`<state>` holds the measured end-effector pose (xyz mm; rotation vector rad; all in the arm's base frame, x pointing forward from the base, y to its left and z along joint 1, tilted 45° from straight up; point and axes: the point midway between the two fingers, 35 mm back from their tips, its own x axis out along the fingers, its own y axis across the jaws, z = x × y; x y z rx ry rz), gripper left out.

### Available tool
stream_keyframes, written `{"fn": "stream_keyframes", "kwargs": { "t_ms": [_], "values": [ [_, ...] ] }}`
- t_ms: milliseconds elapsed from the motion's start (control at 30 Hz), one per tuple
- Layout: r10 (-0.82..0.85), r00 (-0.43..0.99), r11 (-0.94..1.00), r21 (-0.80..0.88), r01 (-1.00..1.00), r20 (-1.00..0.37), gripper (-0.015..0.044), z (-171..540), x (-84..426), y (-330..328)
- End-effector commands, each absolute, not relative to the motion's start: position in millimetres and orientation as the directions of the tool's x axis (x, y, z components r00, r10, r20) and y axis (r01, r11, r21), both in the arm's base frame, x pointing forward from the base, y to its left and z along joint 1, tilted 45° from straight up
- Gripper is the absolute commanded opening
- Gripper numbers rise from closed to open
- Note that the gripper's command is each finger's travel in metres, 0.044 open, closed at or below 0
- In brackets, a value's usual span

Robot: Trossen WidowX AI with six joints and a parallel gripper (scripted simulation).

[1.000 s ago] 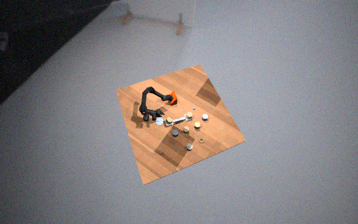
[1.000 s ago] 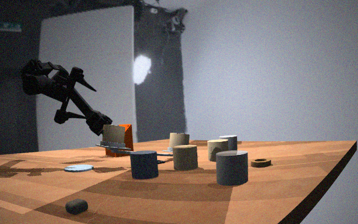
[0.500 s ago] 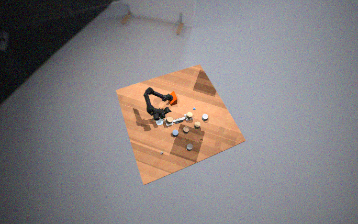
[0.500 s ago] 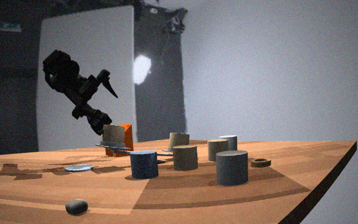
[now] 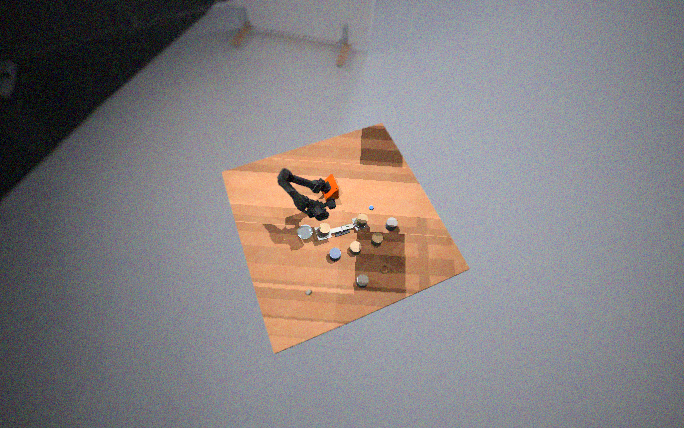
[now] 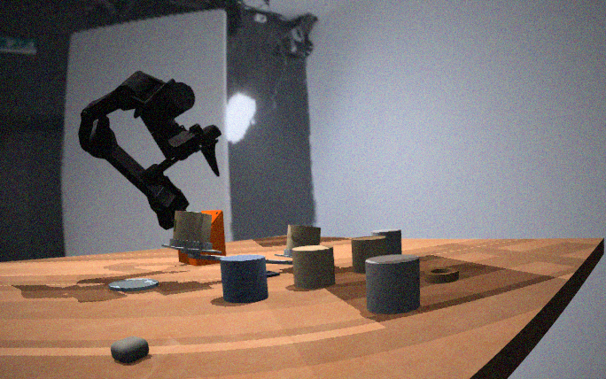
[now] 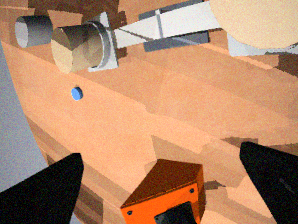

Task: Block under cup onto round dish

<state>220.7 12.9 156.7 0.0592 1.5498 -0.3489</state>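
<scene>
The balance beam [image 5: 343, 230] [image 7: 187, 21] lies between two tan cups, one on each end. The dish-side cup [image 5: 324, 228] [image 6: 191, 227] [image 7: 260, 20] stands slightly tilted on its end, which looks higher. The other cup [image 5: 361, 218] [image 6: 304, 236] [image 7: 75, 47] stands on the end that looks lower. The block is not visible. The round dish [image 5: 304, 232] [image 6: 133, 284] lies on the table beside the balance and holds nothing. My gripper [image 6: 185, 172] [image 7: 164, 156] is open and empty, high above the table on the arm-base side of the balance.
The orange arm base [image 5: 330, 187] [image 6: 217, 232] [image 7: 165, 197] is behind the balance. A blue cylinder [image 5: 334, 253] [image 6: 244, 279], several tan and grey cylinders, a ring [image 6: 442, 274] and a grey pebble [image 5: 308, 292] [image 6: 129, 349] stand around. A small blue disc [image 5: 371, 207] [image 7: 76, 93] lies near the farther cup.
</scene>
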Motion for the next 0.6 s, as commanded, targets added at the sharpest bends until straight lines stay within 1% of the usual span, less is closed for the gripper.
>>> {"fn": "stream_keyframes", "kwargs": {
  "t_ms": [0, 267, 567],
  "values": [
    [-0.261, -0.018, 0.94, -0.258, 0.224, -0.965, 0.044, 149.7, 217.2, 18.8],
    [-0.427, 0.046, 0.897, -0.417, 0.145, -0.903, 0.044, 139.5, 210.6, 35.4],
    [-0.569, 0.198, 0.822, -0.561, 0.099, -0.798, 0.044, 132.3, 205.0, 54.6]
  ]
}}
